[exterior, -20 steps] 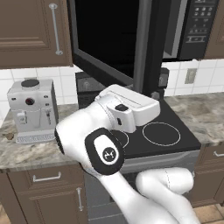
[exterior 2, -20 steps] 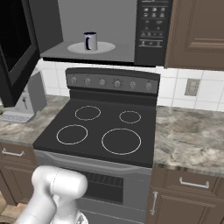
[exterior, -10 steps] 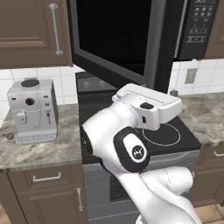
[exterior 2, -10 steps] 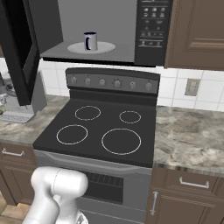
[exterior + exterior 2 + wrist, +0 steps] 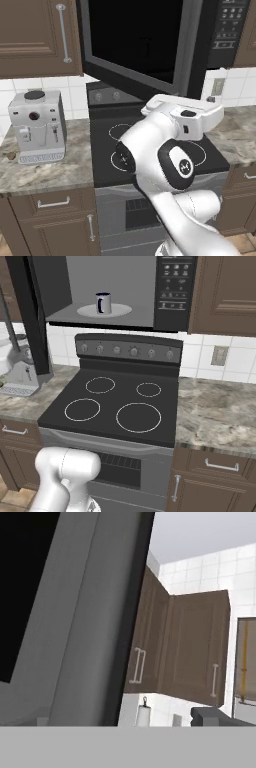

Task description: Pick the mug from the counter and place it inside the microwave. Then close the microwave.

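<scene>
- navy-rimmed, the mug [image 5: 103, 303] sat upright on the white turntable [image 5: 104, 310] inside the microwave [image 5: 172, 291], at about eleven o'clock in the right base view, well above the stovetop [image 5: 112, 403].
- placing looked done; the step in hand was, by my reading, shutting the microwave door [image 5: 137, 42].
- that door hung open, swung out over the stove, its dark glass at twelve o'clock in the left base view; the right base view caught it edge-on at nine o'clock.
- the arm's white hand sat in front of the door at about three o'clock in the left base view; its fingertips were hidden, so the pictures alone didn't settle the jaws. going by the record they stood fully apart, with nothing held.
- the hand view looked along the door's grey outer face [image 5: 80, 622] at ten o'clock, with brown wall cabinets [image 5: 180, 647] beyond at three o'clock.
- next move, as i judged it: press on that outer face and sweep the door round until it latched.
- left base view gave the coffee machine [image 5: 37, 127] on the counter [image 5: 50, 170]; the right base view alone gave the mug.
</scene>
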